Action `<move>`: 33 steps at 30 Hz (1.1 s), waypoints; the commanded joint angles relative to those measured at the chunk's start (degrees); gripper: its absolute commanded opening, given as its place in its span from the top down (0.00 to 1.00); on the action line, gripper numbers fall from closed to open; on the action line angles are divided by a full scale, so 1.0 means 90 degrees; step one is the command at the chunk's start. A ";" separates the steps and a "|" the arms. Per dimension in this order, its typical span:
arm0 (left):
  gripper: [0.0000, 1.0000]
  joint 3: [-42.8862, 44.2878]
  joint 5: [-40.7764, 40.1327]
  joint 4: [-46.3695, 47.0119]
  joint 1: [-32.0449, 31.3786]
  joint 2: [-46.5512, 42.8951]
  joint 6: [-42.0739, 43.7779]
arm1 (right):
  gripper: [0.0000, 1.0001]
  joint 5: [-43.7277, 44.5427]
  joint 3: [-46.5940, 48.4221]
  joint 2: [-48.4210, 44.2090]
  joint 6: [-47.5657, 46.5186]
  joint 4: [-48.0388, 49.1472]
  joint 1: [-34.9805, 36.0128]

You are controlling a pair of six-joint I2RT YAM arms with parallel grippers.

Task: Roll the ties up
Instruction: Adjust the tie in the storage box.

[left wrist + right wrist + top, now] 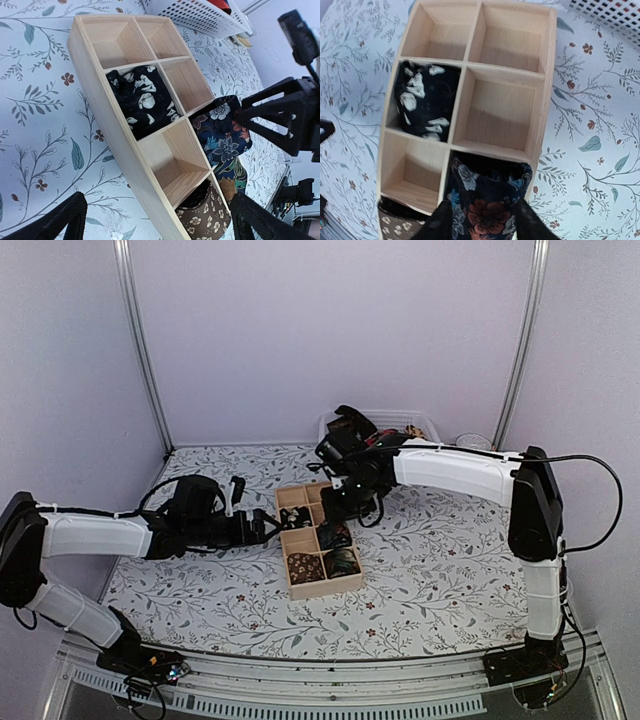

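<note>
The left gripper (268, 531) is hanging wide open just beside the wooden tray (542, 100) on the bench (590, 150). A brown tie roll (202, 220) is sitting in a near compartment. The right gripper (484, 222) is straddling a dark floral tie roll (485, 195) 1 row farther; I cannot tell whether it is squeezing. A black-and-white tie roll (425, 105) is lying beyond.

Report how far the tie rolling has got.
Done: three rolled ties sit in the wooden tray: black-and-white, brown floral, teal. In hand: the right gripper, jaws apart, straddles a dark floral roll in a fourth compartment. To do: four compartments bare; the white basket holds more fabric.
</note>
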 commanded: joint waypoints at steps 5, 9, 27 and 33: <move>0.00 0.0037 -0.0083 -0.0077 0.0055 -0.0132 0.0085 | 0.81 -0.0443 -0.1004 -0.0992 -0.0005 0.0256 -0.0249; 0.00 0.0056 -0.0064 -0.0048 0.0054 -0.0082 0.0078 | 0.84 -0.0727 -0.1193 -0.0910 -0.0077 0.0515 -0.0244; 0.00 0.0037 -0.0058 -0.0054 0.0058 -0.0062 0.0075 | 0.81 -0.1125 -0.1306 -0.0005 -0.0089 0.0684 -0.0146; 0.00 0.0027 -0.0087 -0.0127 0.0053 -0.0192 0.0052 | 0.74 -0.0927 -0.1096 -0.0275 -0.0117 0.0559 -0.0129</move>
